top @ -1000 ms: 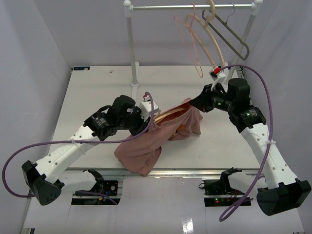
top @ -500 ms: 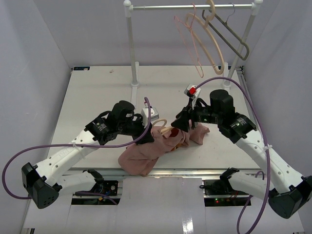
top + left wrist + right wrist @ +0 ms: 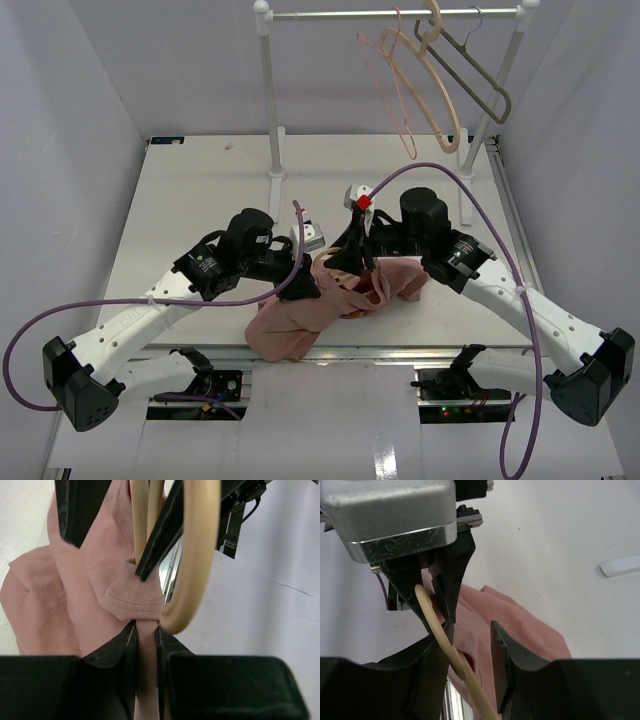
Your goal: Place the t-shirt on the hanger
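The t-shirt [image 3: 292,322] is the biggest thing I have to manage. It is slumped in a loose mauve heap below and outward of both sets of fingers at the near edge of the table [image 3: 200,190], and it looks light, limp and likely to sag wherever it is not held. The hanger [image 3: 200,555] is the opposite, I judge: stiff smooth wood that fabric will slide along. Its beige hook curves up just beside my left gripper [image 3: 145,630], and its thin neck rises straight above those tips. My left fingers are nearly closed, pinching a fold of shirt right under the ribbed collar [image 3: 135,602], the firmest place to grip. My right gripper [image 3: 470,627] stands partly open and clamps nothing. The hanger's neck lies against the inside of one finger, with pink cloth showing through the gap.
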Controlling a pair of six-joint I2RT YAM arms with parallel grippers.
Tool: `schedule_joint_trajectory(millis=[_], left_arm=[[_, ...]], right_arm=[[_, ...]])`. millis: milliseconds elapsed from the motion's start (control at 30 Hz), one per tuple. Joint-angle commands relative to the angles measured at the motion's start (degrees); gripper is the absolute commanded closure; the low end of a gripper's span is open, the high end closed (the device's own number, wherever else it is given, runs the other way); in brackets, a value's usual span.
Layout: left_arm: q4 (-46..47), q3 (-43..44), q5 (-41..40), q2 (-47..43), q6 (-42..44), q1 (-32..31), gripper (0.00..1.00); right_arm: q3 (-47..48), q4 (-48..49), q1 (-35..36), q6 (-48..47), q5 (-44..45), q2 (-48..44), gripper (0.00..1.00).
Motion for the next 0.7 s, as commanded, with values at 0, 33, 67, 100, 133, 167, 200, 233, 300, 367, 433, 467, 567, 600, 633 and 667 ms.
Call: schedule_joint_trajectory(millis=[0, 33, 67, 100, 133, 167, 200, 233, 300, 367, 433, 467, 567, 600, 633, 667], left_arm=[[3.9, 0.7, 4.8, -1.8, -1.7, -0.3, 1.0], [3.7, 1.2, 3.9, -1.9, -2.4, -0.3, 0.96], [3.3, 1.9, 2.5, -2.2, -3.5, -0.3, 0.89], [2.8, 2.8, 0.9, -2.4, -4.4, -0.3, 0.8], [1.7, 4.4, -1.1, -2.8, -4.6, -0.3, 0.64], [1.1, 5.4, -2.5, -3.3, -4.7, -0.2, 0.6], [0.5, 6.4, -3.8, -3.8, -4.9, -0.2, 0.56], [-0.8, 8.9, -5.3, -4.2, -5.2, -0.2, 0.52], [-3.1, 12.7, -11.3, -5.4, -5.6, -0.2, 0.46], [-5.2, 15.9, -17.1, -6.4, -6.0, -0.2, 0.4], [-7.4, 19.1, -21.8, -7.1, -6.2, -0.3, 0.39], [-8.5, 19.5, -24.4, -7.6, -6.2, -0.2, 0.39], [-10.7, 18.3, -32.7, -9.6, -6.5, -0.2, 0.39], [-11.2, 17.1, -34.9, -10.5, -6.6, -0.3, 0.39], [-11.5, 15.8, -36.3, -11.2, -6.7, -0.2, 0.39], [-11.8, 14.7, -37.6, -12.0, -6.9, -0.2, 0.39]], right_arm=[[-3.0, 12.6, 0.9, 3.2, 0.5, -0.2, 0.79], [-3.6, 13.6, 0.9, 4.1, 1.2, -0.9, 0.86], [-3.9, 13.9, 0.8, 4.7, 2.0, -1.8, 0.89], [-4.1, 13.9, 0.8, 5.3, 3.2, -3.0, 0.92], [-4.2, 13.2, 0.8, 5.7, 5.4, -5.2, 0.92], [-3.9, 12.3, 0.8, 5.7, 7.9, -6.7, 0.92], [-3.6, 11.5, 0.7, 5.7, 10.4, -8.2, 0.92], [-3.0, 9.5, 0.7, 5.7, 12.4, -9.1, 0.92], [-1.7, 5.7, 0.3, 5.4, 15.3, -10.6, 0.92], [-0.7, 2.7, 0.0, 5.5, 17.7, -11.9, 0.92], [0.3, 1.4, -0.5, 6.2, 19.2, -12.9, 0.92], [1.6, 0.2, -0.4, 6.4, 19.9, -13.1, 0.92], [5.6, -2.5, -0.6, 6.8, 21.6, -13.0, 0.92], [7.0, -3.3, -0.6, 6.8, 22.0, -12.9, 0.92], [8.2, -4.0, -0.6, 6.9, 22.3, -12.8, 0.92], [9.6, -4.7, -0.6, 7.0, 22.4, -12.8, 0.92]])
